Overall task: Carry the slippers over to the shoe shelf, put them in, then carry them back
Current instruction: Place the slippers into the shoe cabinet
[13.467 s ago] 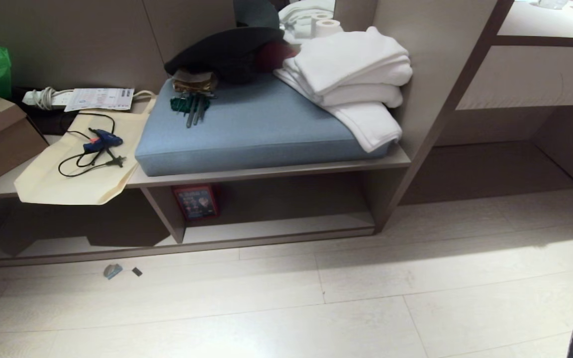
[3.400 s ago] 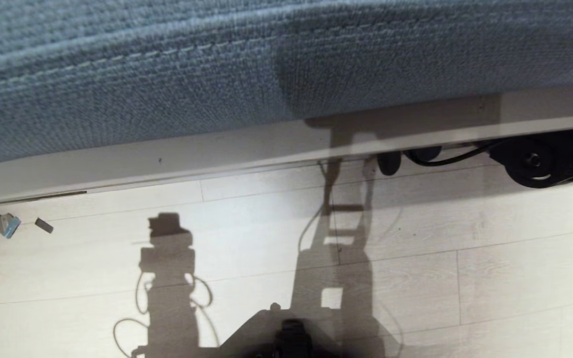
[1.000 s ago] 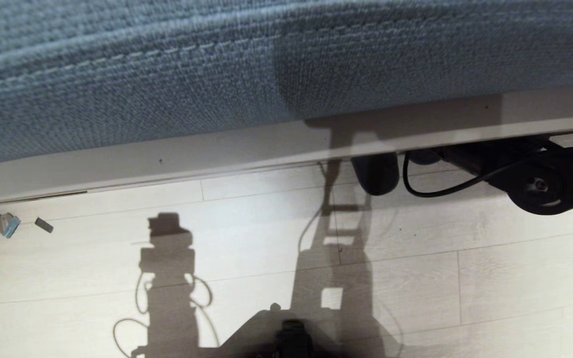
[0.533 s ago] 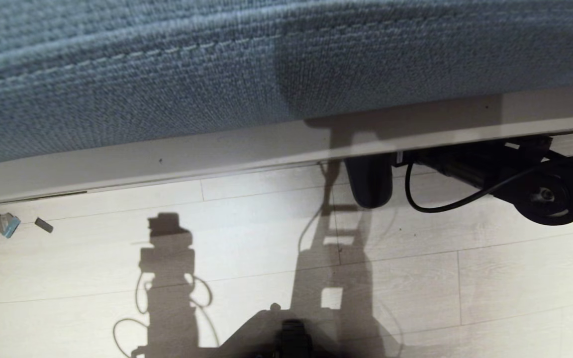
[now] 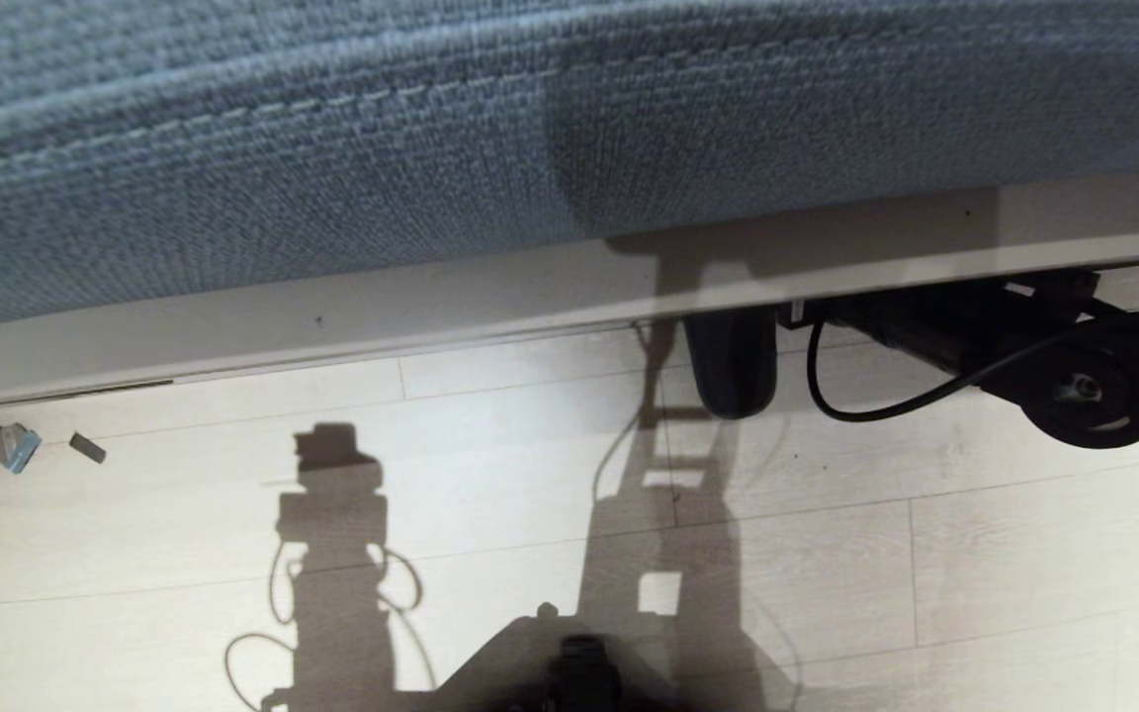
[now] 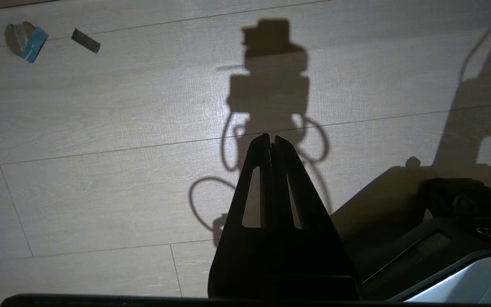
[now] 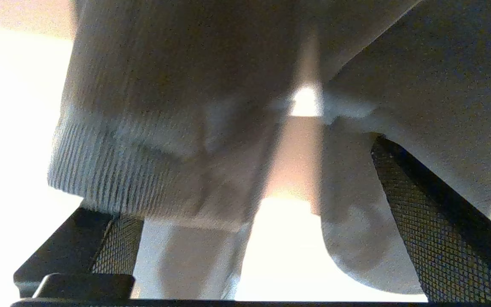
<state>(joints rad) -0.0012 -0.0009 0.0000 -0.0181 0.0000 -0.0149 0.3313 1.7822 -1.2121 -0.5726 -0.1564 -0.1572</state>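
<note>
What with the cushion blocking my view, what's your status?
Right fingers open, slippers between them. Left fingers shut, parked over floor. One slipper end pokes out under bench board; board hides the rest.

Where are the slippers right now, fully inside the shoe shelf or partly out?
I can't tell. In the head view a dark slipper end sticks out from under the shelf board over the floor; the rest is hidden.

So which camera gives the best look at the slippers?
The right wrist view: both slippers fill it, close up. The head view shows only my right gripper's dark end poking out under the shelf board; the left wrist view shows none.
</note>
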